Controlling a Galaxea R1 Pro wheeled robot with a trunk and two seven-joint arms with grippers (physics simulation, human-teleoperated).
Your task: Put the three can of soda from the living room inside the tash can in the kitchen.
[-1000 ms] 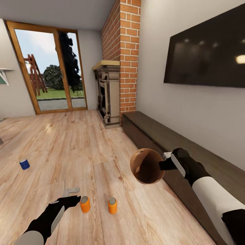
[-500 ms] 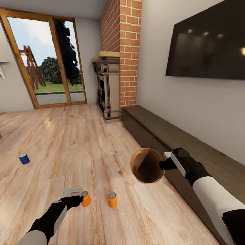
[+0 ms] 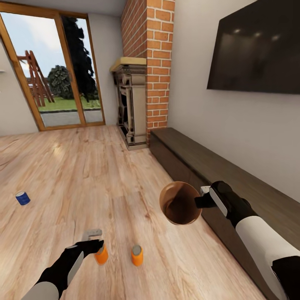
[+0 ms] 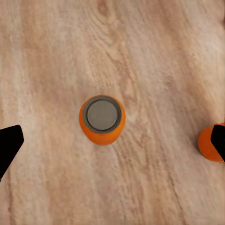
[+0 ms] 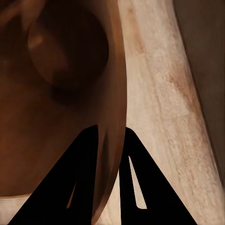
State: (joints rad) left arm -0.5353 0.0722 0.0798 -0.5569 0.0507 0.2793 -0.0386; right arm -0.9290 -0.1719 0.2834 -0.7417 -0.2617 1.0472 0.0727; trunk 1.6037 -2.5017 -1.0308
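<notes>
Soda cans first: we count three, all standing upright on the wood floor [image 3: 116, 175]. Two are orange and one is blue. The near orange can [image 3: 101, 255] sits right under our left gripper [image 3: 95, 241], and the wrist camera looks straight down at its grey top with a black fingertip [image 4: 9, 145] off to each side, spread wide and touching nothing. So the left gripper is wide open and holding nothing, just hanging above that can. The second orange can [image 3: 137, 255] stands just beside the first one, on the side toward the long dark bench [image 3: 216, 166]. The blue can [image 3: 22, 198] is well apart from the near orange can, off on the opposite side and farther toward the glass door [image 3: 54, 71].

One trash can [image 3: 180, 203], and it's off the floor. Our right gripper [image 5: 111, 140] has it pinched by the rim, one finger inside the coppery wall and one outside, closed tight on it. It's tilted so the open mouth faces us, hanging above the floor near the bench edge, past the second orange can.

One brick fireplace [image 3: 137, 104] and one wall TV [image 3: 254, 50] too.
</notes>
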